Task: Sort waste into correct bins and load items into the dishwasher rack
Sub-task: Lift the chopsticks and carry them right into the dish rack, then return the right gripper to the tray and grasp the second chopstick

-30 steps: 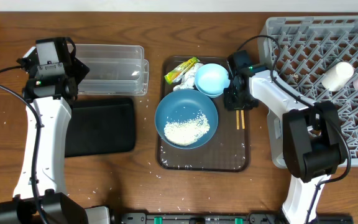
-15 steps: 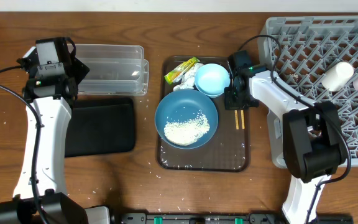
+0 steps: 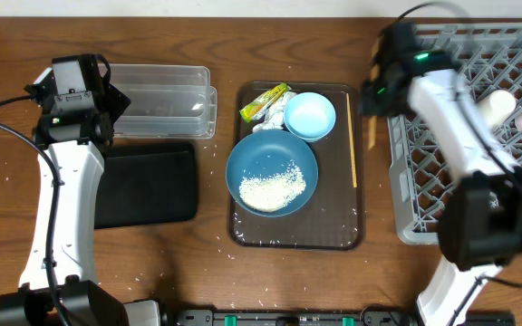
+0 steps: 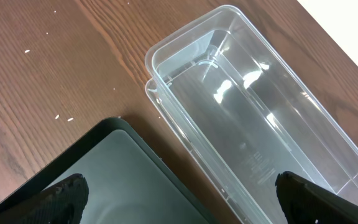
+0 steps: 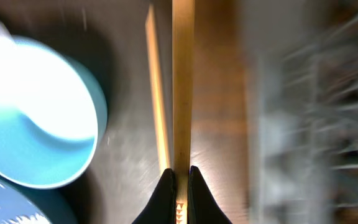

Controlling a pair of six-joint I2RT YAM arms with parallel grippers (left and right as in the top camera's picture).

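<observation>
Holding rice grains (image 3: 273,189): dark blue bowl (image 3: 244,159)

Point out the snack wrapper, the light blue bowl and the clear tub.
snack wrapper (image 3: 265,101): overhead view, its middle.
light blue bowl (image 3: 310,116): overhead view, inner floor.
clear tub (image 4: 258,124): left wrist view, bare floor.

Brown wood-grain table (image 3: 198,281), evenly and brightly lit, pale white strip (image 3: 198,7) beyond its far edge

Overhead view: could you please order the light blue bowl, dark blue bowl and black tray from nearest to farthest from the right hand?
1. Light blue bowl, just left of the right hand.
2. Dark blue bowl, farther left and lower in the picture.
3. Black tray, far left.
</observation>
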